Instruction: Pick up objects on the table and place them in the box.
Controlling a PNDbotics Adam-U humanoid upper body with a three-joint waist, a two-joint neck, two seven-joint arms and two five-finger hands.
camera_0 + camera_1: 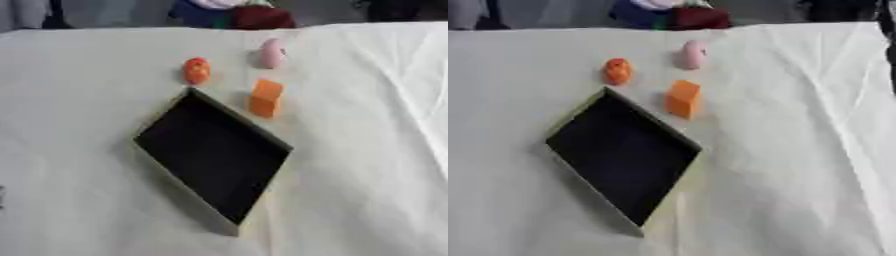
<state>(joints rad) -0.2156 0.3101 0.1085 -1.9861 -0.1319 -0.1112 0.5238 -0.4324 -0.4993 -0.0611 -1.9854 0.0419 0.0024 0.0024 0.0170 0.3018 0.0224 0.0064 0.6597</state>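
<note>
Box empty; three items waiting on white surface; neither hand in view, finger state unknown.
Block just beside box's far rim, orange ball and pink egg beyond. Risk: round pieces likely roll if nudged; block may topple.

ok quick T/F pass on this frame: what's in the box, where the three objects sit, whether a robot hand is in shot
1. The box has objects inside. False: its dark interior shows nothing.
2. The orange block stands beside the box's far right wall. True.
3. The pink object lies nearer the robot than the block. False: it lies farther back.
4. The round orange object sits beyond the box's far corner. True.
5. A robot hand grips the block. False: no robot hand is clearly visible.
</note>
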